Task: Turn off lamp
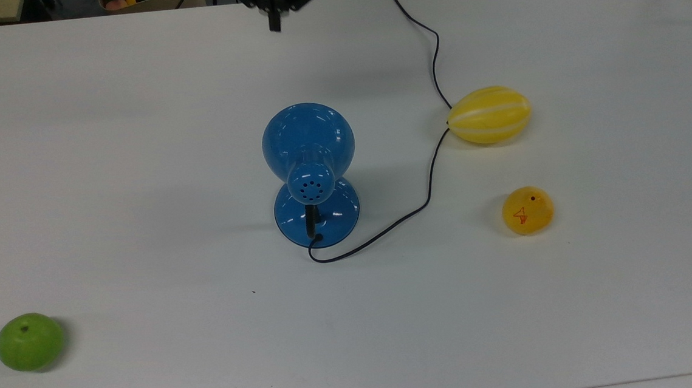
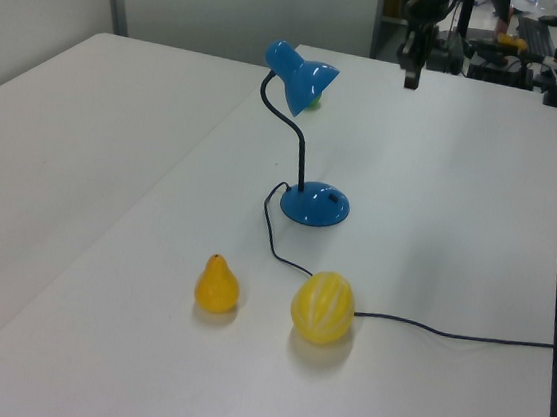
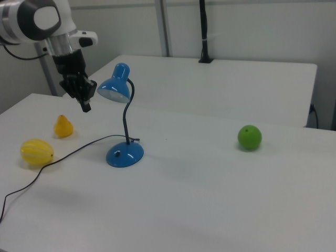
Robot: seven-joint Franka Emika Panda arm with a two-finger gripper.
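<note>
In the top view, a green apple (image 1: 30, 341) is seen nearest the lower edge, at the top view's far left on the white tabletop (image 1: 137, 172). Beyond it, near the middle of the tabletop, the lamp (image 1: 311, 171) is found standing upright on its round blue base (image 1: 335, 219). Its long axis is vertical: in the right view a thin black neck (image 3: 126, 116) is seen rising from the base and curving over into the dome shade (image 3: 116, 85). The shade opening is directed downward and toward the right view's left, where the arm is; in the top view the vented cap faces the camera and the dome extends toward the upper edge. No glow can be made out at the shade.

A dark cord (image 1: 425, 194) is routed from the base toward the top view's right, past an orange pear-shaped fruit (image 1: 527, 210) and touching or just beside a yellow striped melon (image 1: 488, 114), then on to the far edge.

Farthest away, the gripper (image 1: 274, 22) is held high above the tabletop, well apart from the lamp. In the right view the arm's white wrist (image 3: 58, 37) is seen rising, with the gripper (image 3: 85, 105) pointed down beside the shade without touching it. The fingers appear pressed together, with nothing held.
</note>
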